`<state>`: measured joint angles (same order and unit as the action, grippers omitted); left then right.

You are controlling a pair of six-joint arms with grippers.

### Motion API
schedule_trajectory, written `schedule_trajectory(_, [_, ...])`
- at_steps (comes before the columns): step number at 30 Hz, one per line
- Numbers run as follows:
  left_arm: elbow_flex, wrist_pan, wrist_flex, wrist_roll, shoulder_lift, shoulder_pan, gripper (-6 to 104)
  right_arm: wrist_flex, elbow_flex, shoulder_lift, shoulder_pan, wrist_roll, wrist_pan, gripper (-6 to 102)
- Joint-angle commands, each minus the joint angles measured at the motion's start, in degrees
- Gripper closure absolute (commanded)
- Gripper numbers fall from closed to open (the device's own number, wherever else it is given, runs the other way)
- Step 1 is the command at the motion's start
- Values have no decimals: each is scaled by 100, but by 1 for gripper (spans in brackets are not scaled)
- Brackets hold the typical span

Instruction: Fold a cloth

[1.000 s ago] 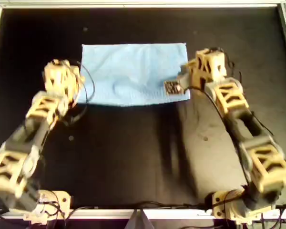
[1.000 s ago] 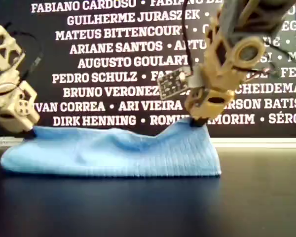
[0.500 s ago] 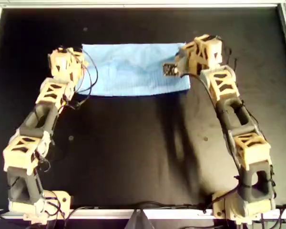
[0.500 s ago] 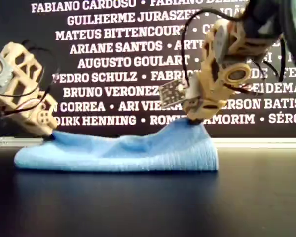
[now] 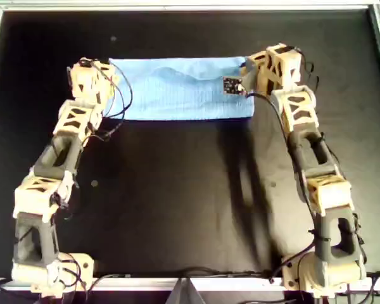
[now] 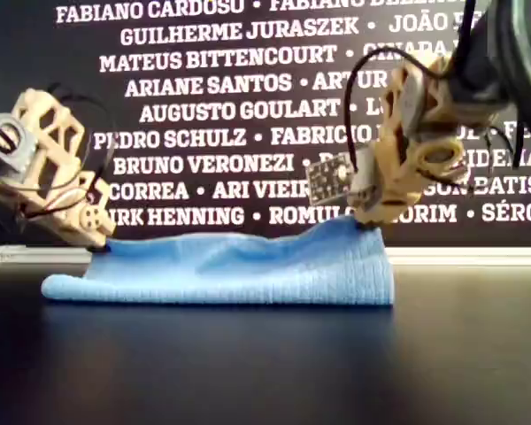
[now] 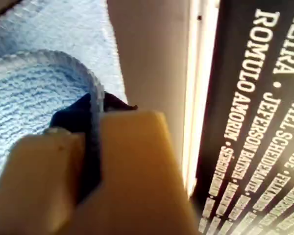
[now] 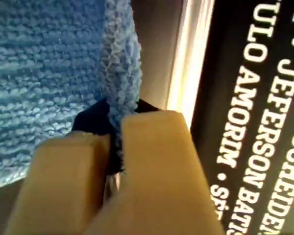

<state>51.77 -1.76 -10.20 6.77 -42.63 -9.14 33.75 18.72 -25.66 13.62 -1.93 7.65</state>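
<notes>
**Handling a thin, soft cloth held by two corners**

Working from the near fold line outward, I use the cloth [image 5: 177, 88] as my reference. It lies as a narrow band on the black table [image 5: 177, 202], toward the table's far rail. Its near edge in the exterior view is a rounded, doubled-over fold.

Beyond that fold, the upper layer sags between the two held ends and rises toward each gripper. I judge the fabric light, limp and without stiffness; it will drape and shift if released unevenly. The woven texture should give the pads fair friction.

At the cloth's far corners:
- The left gripper [image 7: 95, 142] is pinched closed on the cloth's hemmed edge.
- The right gripper [image 8: 115, 142] is likewise clamped on a bunched edge of the cloth.

I recommend taking hold at corners and hems only. A mid-panel grasp would likely gather both layers.
</notes>
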Motion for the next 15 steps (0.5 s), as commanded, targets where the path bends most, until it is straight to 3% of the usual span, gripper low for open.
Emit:
schedule_trajectory(1, [-457,-44,123,-26,-193,62,96,-202,-844,-79,-9,-18,-18,96])
schedule_trajectory(6, [-466,-62,149,-35,-193,53,88,-202,-1318,272,-9,-18,-26,86])
schedule_trajectory(9, [-466,-44,149,-35,-193,70,68,-202,-1433,369,-62,-26,-62,70])
schedule_trajectory(12, [-457,-26,141,70,-193,105,49,-202,-1433,378,-123,-26,-308,56])
schedule_trajectory(15, [-448,53,141,70,-193,141,37,-202,-1441,378,-167,-44,-527,48])
